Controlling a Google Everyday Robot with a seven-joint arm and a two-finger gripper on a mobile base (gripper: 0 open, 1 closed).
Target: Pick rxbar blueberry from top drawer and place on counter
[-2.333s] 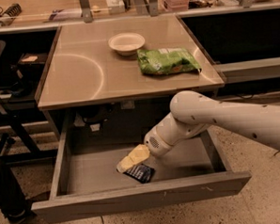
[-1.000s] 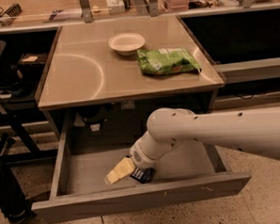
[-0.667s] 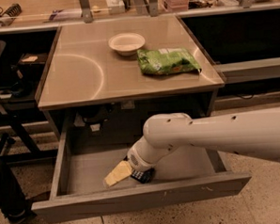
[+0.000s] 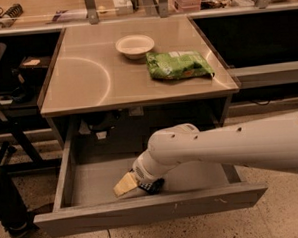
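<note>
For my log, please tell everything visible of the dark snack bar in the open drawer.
Only part of the dark rxbar blueberry shows, low on the top drawer's grey floor near its front panel. The arm's wrist hides the rest. The gripper sits in the drawer right beside it.

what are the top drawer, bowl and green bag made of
The top drawer looks like greyish wood: flat matte panel, thin walls. The bowl, white, is probably plastic or ceramic: smooth rim. The green bag is crinkly plastic film, glinting. The gripper sits low in the drawer by the rxbar blueberry.
</note>
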